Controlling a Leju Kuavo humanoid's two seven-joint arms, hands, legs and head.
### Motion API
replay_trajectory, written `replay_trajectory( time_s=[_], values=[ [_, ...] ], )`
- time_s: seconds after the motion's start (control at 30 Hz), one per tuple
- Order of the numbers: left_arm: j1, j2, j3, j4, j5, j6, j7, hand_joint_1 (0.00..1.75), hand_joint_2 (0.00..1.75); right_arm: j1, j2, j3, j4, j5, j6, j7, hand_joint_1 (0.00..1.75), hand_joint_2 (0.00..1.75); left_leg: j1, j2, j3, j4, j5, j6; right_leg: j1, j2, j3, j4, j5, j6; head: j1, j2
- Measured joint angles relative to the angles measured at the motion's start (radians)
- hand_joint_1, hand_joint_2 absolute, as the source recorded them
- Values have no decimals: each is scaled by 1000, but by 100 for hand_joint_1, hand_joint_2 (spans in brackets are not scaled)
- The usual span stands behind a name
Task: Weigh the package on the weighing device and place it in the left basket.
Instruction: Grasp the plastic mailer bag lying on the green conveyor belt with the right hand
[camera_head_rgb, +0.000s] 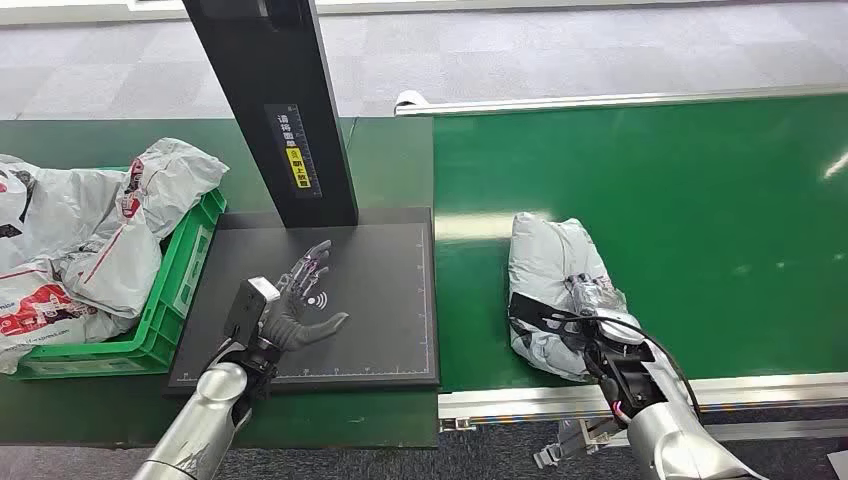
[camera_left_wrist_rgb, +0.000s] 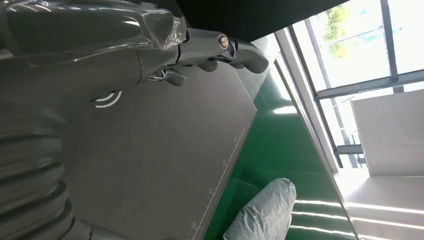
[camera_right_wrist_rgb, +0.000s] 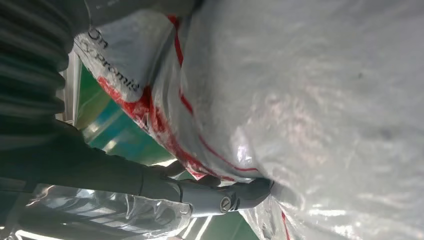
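The right hand rests on the near end of the grey package. Its fingers curl around the bag, and in the right wrist view the thumb presses into the crinkly plastic of the package. The hand holds the package. The package lies on the green belt, just to the right of the black weighing plate. It is not on the plate.

The left hand is over the black weighing plate, near its middle. Its fingers are spread wide apart and it holds nothing. In the left wrist view the fingers stretch out above the dark plate, with the package lying past the plate's edge.

A black post stands at the back of the plate. The green basket sits to the left of the plate, touching its side. It is full of grey and white bags with red marks.
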Motion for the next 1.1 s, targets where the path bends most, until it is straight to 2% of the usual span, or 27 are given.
replay_trajectory(
  time_s=[0.27,0.57,0.77,0.9,1.1],
  values=[
    [-3,-1,0,4,0,0,6,0,175,-18,0,-1,5,-15,8,-72,175,175,0,0,1,0,0,0,0,0,1,0,0,0,0,0],
    [-3,0,0,4,0,-1,9,0,175,-20,1,-1,5,-23,9,-96,175,175,0,0,1,0,0,0,0,0,2,0,0,0,0,0],
    [-2,2,0,4,3,-8,5,0,175,-19,2,2,0,-49,18,-169,175,175,0,0,1,0,0,0,0,0,2,0,0,0,0,0],
    [15,12,5,-15,4,31,-27,0,175,4,2,6,-41,-93,-71,-291,175,175,0,0,0,0,0,0,0,0,1,0,0,0,0,0],
    [62,16,37,-95,-6,177,-120,0,175,66,11,6,-215,-177,-300,-486,175,175,0,0,-2,0,0,0,0,0,-2,0,0,0,0,0]
  ],
)
